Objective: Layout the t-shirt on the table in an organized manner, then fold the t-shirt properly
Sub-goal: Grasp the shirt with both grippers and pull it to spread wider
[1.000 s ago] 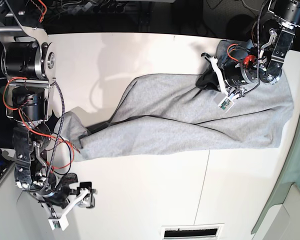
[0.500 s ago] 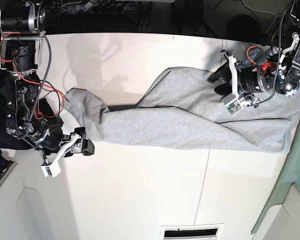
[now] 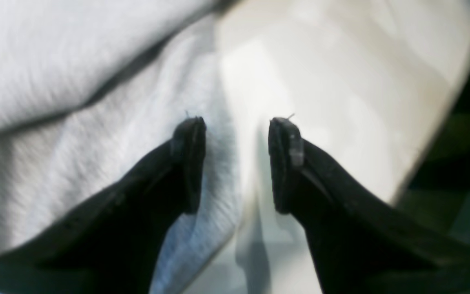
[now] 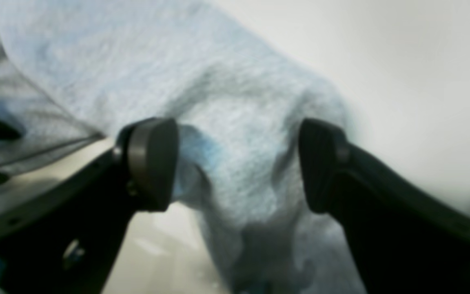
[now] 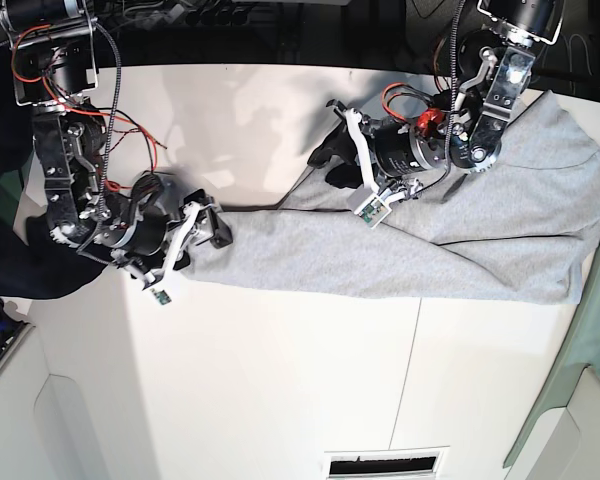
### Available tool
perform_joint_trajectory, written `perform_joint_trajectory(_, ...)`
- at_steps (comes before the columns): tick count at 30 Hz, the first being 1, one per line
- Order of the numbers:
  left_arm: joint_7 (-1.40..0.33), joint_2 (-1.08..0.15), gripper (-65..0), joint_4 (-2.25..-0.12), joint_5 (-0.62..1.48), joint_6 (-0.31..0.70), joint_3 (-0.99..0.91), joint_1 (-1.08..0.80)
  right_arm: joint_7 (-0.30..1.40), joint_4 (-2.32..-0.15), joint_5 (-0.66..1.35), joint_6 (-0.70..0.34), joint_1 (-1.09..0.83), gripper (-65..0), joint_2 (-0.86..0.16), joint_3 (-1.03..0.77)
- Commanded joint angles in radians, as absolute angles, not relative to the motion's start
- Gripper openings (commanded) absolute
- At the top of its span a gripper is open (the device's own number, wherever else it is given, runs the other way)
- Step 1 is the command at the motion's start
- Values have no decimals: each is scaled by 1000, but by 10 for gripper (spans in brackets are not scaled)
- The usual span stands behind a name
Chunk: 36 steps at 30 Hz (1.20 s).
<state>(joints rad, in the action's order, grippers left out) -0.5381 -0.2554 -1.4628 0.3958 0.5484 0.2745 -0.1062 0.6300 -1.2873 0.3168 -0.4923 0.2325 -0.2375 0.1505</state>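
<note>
T-shirt (image 5: 450, 255) lying stretched across table (image 5: 280, 380). Right gripper (image 4: 237, 163) standing wide, straddling bunched shirt end, not gripping. Left gripper (image 3: 237, 163) standing parted over shirt edge, holding nothing.

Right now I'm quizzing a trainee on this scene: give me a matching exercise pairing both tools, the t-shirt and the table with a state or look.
1. left tool
2. right tool
3. t-shirt
4. table

A. white, with a thin dark seam
B. open, bunched grey cloth between its fingers
C. grey, drawn out in a long band
D. open, one finger over cloth, the other over bare tabletop

Pairs: 1-D, 2-B, 3-C, 4-A
</note>
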Motion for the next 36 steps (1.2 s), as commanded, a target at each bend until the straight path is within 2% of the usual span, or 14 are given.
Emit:
perform_joint_trajectory(1,-510,-248,-372,-1450,394,545,269,-91,593,-1295,316,-481,252,-203,-243,167)
perform_joint_trajectory(3,-496,-229,-451,-1404,366,542,269,-83,562,-1273,297,-454,252,-210,-242,207)
perform_joint_trajectory(5,-488,-221,-600,-1378,347,542,269,-81,543,-1248,263,-436,253,-266,-229,232)
perform_joint_trajectory(6,-489,-222,-650,-1375,338,542,269,-81,539,-1236,249,-429,253,-328,-221,241)
perform_joint_trajectory(10,-510,-244,-650,-1378,318,551,269,-83,465,-1213,178,-419,254,-643,-199,244)
perform_joint_trajectory(12,-537,-273,-650,-1388,333,599,270,-84,407,-1215,152,-419,269,-650,-200,240)
perform_joint_trajectory(16,-577,-374,-650,-1433,413,692,327,-90,408,-1216,146,-422,343,-650,-199,197)
perform_joint_trajectory(20,-580,-485,-650,-1474,415,698,465,-92,407,-1215,146,-422,437,-650,-199,140)
perform_joint_trajectory(24,-580,-539,-650,-1481,415,698,590,-91,408,-1205,147,-413,530,-650,-199,110)
perform_joint_trajectory(27,-578,-540,-650,-1481,421,698,631,-91,417,-1178,149,-380,575,-330,-199,110)
perform_joint_trajectory(28,-574,-540,-650,-1481,432,698,637,-91,423,-1174,150,-360,579,-241,-199,110)
perform_joint_trajectory(29,-573,-540,-650,-1481,443,698,638,-92,430,-1174,149,-340,579,-192,-199,110)
perform_joint_trajectory(33,-574,-541,-650,-1481,457,698,637,-91,558,-1174,185,-268,571,-197,-199,110)
perform_joint_trajectory(36,-573,-541,-640,-1488,472,698,637,-86,661,-1182,233,-257,548,-197,-199,100)
